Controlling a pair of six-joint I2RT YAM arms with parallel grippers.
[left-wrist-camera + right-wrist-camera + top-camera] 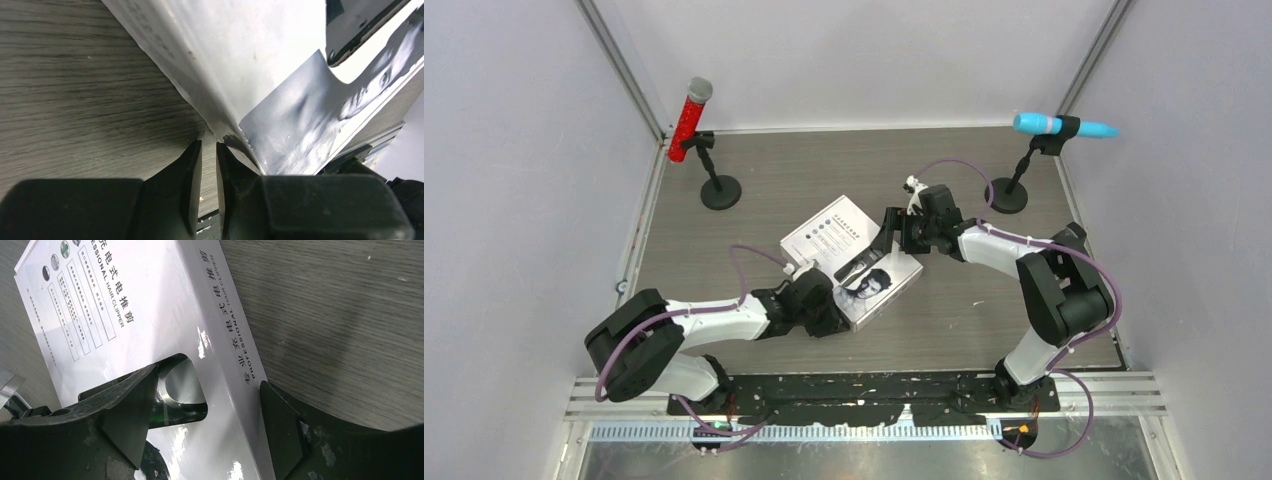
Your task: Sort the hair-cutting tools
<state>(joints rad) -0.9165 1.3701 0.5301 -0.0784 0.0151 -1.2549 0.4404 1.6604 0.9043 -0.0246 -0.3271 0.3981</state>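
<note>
A white hair-clipper box (829, 235) lies closed in the middle of the table. Through its cut-out window I see part of the black-and-silver clipper (861, 264), with its silver end showing in the right wrist view (177, 382). The comb attachments are out of view. My left gripper (838, 308) sits low at the box's near corner (240, 60), its fingers (192, 170) almost together with only bare table in the slit. My right gripper (892, 235) is open and straddles the box's far right edge (230, 340), one finger over the window, one beside the side wall.
A red microphone (690, 118) stands on a stand at the back left, and a blue one (1064, 125) at the back right. Grey wood table (984, 310) lies around the box. White walls enclose three sides.
</note>
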